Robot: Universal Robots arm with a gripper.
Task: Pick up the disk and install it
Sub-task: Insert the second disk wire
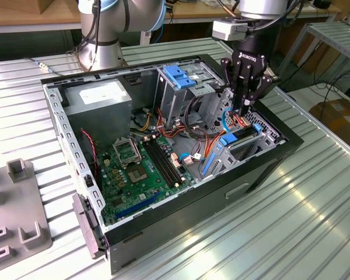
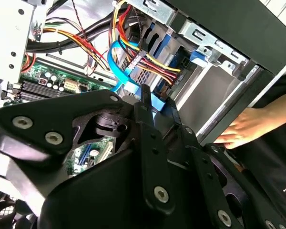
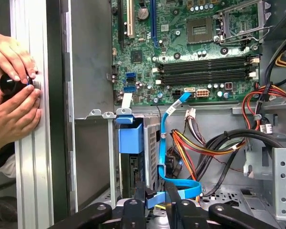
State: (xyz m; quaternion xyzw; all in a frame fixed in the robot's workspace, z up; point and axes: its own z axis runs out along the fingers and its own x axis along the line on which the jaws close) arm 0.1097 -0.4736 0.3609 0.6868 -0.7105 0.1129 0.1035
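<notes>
The disk (image 1: 232, 139) stands on edge in the metal drive cage (image 1: 267, 140) at the open computer case's corner on the exterior view's right; its blue rails show at both ends. My gripper (image 1: 243, 112) reaches down at a slight tilt near the disk's upper edge. In both wrist views the black fingers (image 3: 138, 206) close on a blue data cable (image 3: 168, 143), with the rest of it looping just beside them. My gripper (image 2: 158, 102) sits among red and yellow power wires.
The motherboard (image 1: 140, 169) lies on the case floor, the grey power-supply box (image 1: 102, 96) at the back. A blue latch (image 1: 181, 76) tops the upper cage. A person's hands (image 3: 14, 95) hold a black knob on the frame beside the case. A grey fixture (image 1: 17, 233) sits on the table.
</notes>
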